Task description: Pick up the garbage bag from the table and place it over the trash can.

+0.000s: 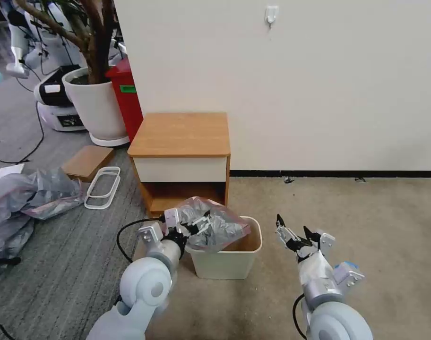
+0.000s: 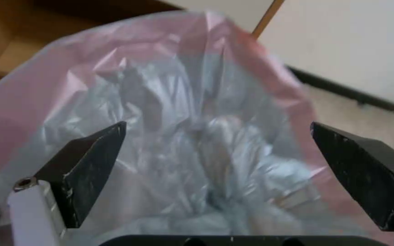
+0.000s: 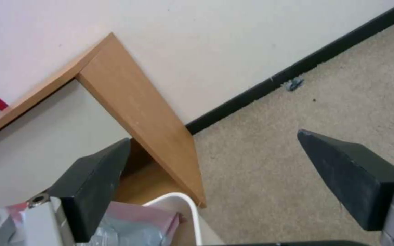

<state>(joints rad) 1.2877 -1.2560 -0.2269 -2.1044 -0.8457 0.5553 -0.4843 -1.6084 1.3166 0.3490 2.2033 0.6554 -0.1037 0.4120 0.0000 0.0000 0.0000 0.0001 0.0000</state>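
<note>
Fingers of the left gripper (image 1: 200,225) spread wide at the garbage bag (image 1: 214,225), bag puffed over the trash can (image 1: 227,262), right gripper (image 1: 293,235) fingers wide open, holding nothing, beside the can.

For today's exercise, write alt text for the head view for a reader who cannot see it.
The garbage bag sits bunched on the left side of the cream trash can, with the open left gripper at it. The open right gripper hovers right of the can; the wooden table stands behind.

Your garbage bag (image 1: 215,226): translucent grey, pinkish-red rim band. Trash can (image 1: 225,264): cream-beige. Worktop (image 1: 182,134): orange-brown, white drawer front.
</note>
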